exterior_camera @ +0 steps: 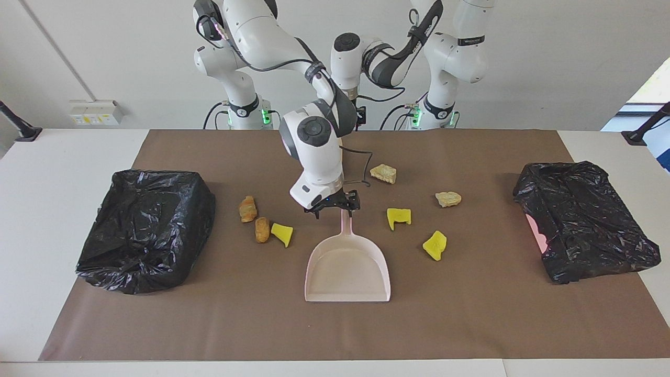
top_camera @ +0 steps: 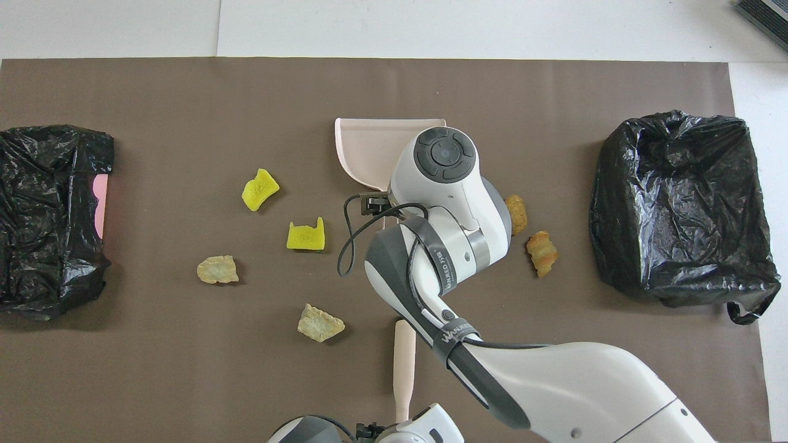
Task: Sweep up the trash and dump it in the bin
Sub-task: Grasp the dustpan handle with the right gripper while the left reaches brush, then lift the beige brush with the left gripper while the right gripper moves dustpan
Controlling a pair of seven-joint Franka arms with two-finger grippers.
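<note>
The right gripper (exterior_camera: 335, 205) sits at the pink dustpan (exterior_camera: 348, 267) handle, fingers spread. The left gripper (top_camera: 375, 431) clamps the brush (top_camera: 403, 363). 7 foam chunks (exterior_camera: 399, 217) lie around the dustpan on the brown mat (exterior_camera: 471, 314).

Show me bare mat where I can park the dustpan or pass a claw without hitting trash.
Freest: the brown mat strip farther from the robots than the pink dustpan, spanning between the two black bin bags. Crowded: foam chunks flank the dustpan's handle on both sides, with the right claw over that handle.
</note>
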